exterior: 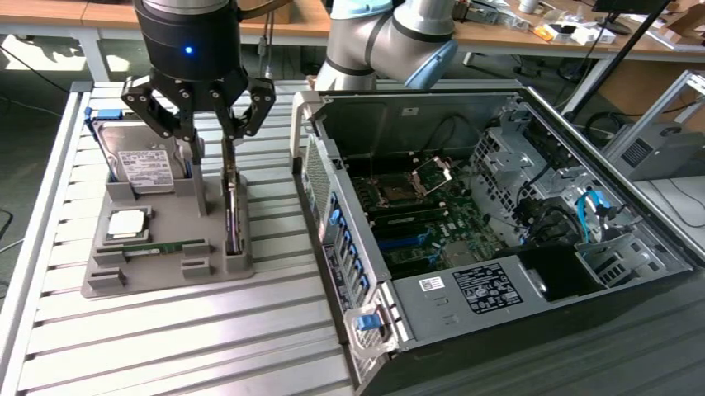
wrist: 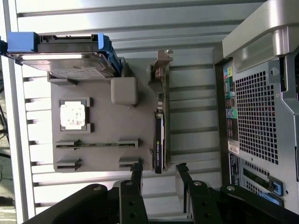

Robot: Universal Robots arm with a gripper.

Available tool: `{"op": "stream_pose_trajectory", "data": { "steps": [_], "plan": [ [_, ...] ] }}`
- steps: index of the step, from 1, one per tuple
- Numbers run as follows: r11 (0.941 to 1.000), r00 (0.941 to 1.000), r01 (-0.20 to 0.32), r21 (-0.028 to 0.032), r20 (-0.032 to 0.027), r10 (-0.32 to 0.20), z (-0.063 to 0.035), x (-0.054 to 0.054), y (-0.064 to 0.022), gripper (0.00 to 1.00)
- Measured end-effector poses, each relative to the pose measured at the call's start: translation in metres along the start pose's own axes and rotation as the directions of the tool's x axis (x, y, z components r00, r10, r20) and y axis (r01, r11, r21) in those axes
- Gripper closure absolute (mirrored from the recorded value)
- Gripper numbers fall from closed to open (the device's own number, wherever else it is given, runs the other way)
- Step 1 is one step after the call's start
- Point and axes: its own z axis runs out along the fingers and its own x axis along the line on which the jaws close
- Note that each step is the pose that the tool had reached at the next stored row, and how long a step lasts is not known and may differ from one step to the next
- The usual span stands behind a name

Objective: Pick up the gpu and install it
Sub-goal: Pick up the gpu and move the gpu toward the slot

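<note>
A table (exterior: pixel 165 346) of ribbed silver metal slats carries two things. A flat grey parts holder (exterior: pixel 154 285) lies on it toward the exterior view's left. An open computer case (exterior: pixel 408 115) lies on its side to the right, near the holder but apart.

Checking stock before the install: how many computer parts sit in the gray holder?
4: hard drive propped at the far end, processor flat in front of it, memory stick lying nearer still, gpu on edge along the exterior view's right side. None seems hidden.
</note>
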Motion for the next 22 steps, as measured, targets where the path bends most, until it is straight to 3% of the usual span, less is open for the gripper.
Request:
{"op": "stream_pose_trajectory", "data": {
  "steps": [22],
  "plan": [
    [1.0000,1.0000,0.000,0.0000,0.0000,0.000,0.0049,0.0001,-0.0002,0.58]
  ]
}}
